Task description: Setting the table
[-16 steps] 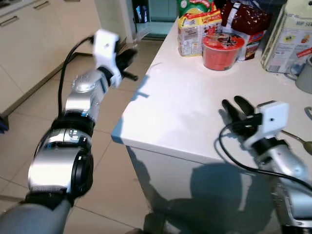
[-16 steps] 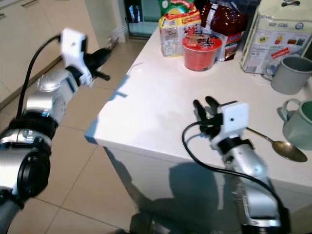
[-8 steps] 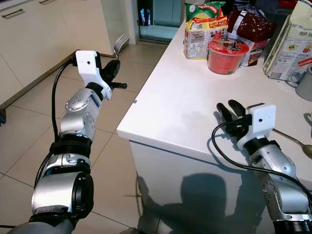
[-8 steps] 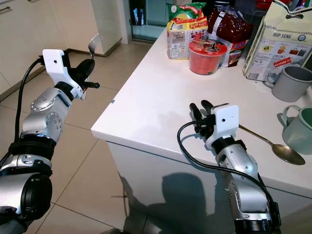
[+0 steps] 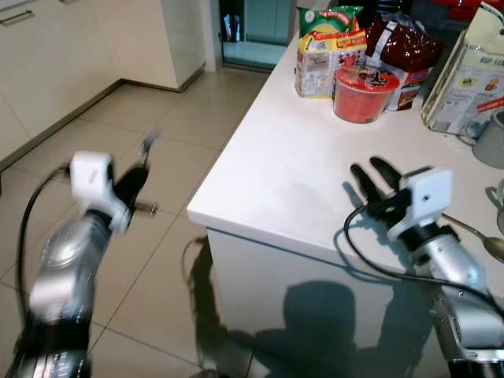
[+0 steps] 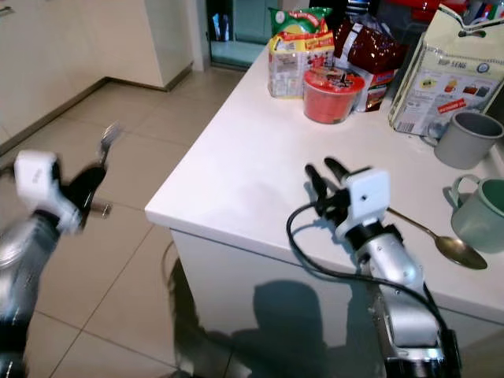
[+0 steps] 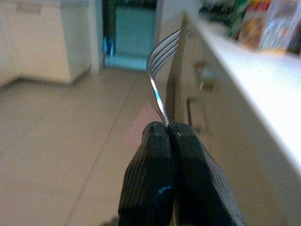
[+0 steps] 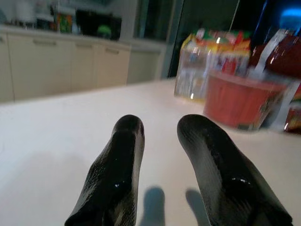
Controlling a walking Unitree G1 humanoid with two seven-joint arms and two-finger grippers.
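My left gripper (image 5: 135, 179) is shut on a silver fork (image 7: 161, 70), whose tines point up and away from the fingers. That arm is blurred and sits at about counter height over the floor, left of the white counter (image 5: 291, 165). My right gripper (image 5: 367, 176) rests just above the counter near its front edge, fingers (image 8: 122, 155) apart with nothing between them. A metal spoon (image 6: 441, 236) lies on the counter to the right of the right wrist.
At the counter's back stand a red noodle bowl (image 5: 361, 90), snack packets (image 5: 327, 47), a dark red bag (image 5: 409, 43) and a white sack (image 6: 449, 67). A grey mug (image 6: 466, 138) and a green mug (image 6: 482, 209) sit at the right. Beige cabinets (image 5: 55, 55) line the tiled floor.
My left arm has dropped and pulled back towards me with the fork, away from the counter's corner. The right gripper has stayed in place over the counter.
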